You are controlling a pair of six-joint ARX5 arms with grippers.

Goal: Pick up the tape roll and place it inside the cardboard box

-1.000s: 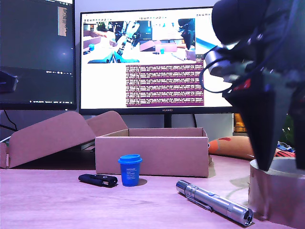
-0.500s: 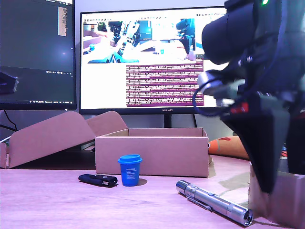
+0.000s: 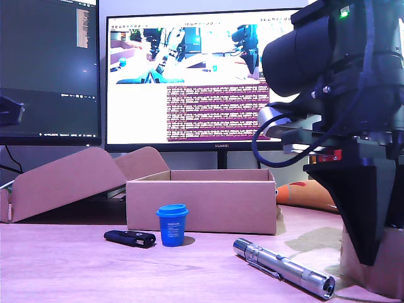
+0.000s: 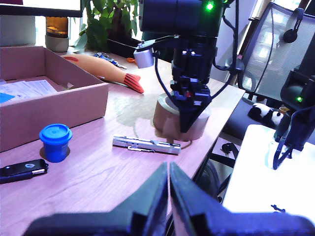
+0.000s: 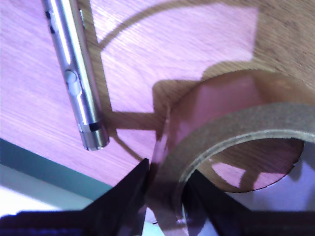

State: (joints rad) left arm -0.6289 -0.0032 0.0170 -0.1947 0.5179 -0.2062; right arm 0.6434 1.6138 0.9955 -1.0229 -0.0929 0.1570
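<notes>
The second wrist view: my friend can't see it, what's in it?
My second gripper pinches the wall of the thick beige tape roll between its black fingers, above the wooden table. A silver metal torch lies alongside.

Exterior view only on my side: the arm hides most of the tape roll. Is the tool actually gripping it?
Observer: Yes. In the second wrist view, the second tool is shut on the tape roll, one finger inside the hollow and one outside the wall.
Operator: Anything in the cardboard box? I only see its outer wall.
Observer: The first wrist view shows the cardboard box holding flat white papers.
Operator: And the other arm?
Observer: The first tool is shut, holding nothing.
</notes>
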